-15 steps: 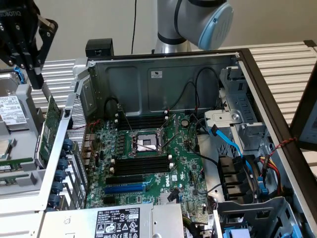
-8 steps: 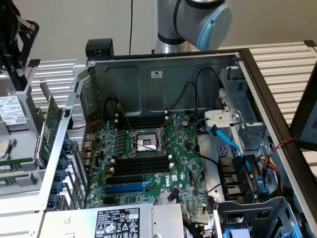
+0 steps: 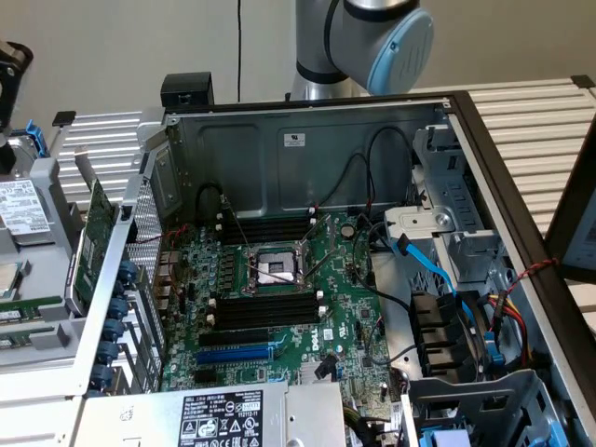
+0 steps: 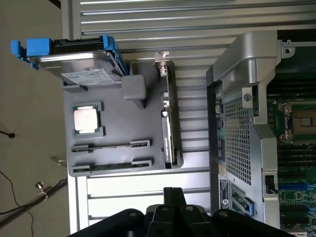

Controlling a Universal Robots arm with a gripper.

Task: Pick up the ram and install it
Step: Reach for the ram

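Grey moulded tray on the slatted worktop, just beside the open computer case. Seated in two narrow parallel holders of that tray: the ram, a long green stick, and a second stick alongside, near it but not touching. Sharing the tray: a processor chip in a square pocket, a hard drive in a blue caddy, and an expansion card standing on edge between the sticks and the case. Black end effector with fingers pressed together, gripping nothing, apart from the tray and from the ram. Not yet lifted, then, that stick. In the exterior view, grey-and-blue arm beyond the case's far wall; inside the case, green motherboard with a processor socket at its middle and long black memory slots on either side of the socket.
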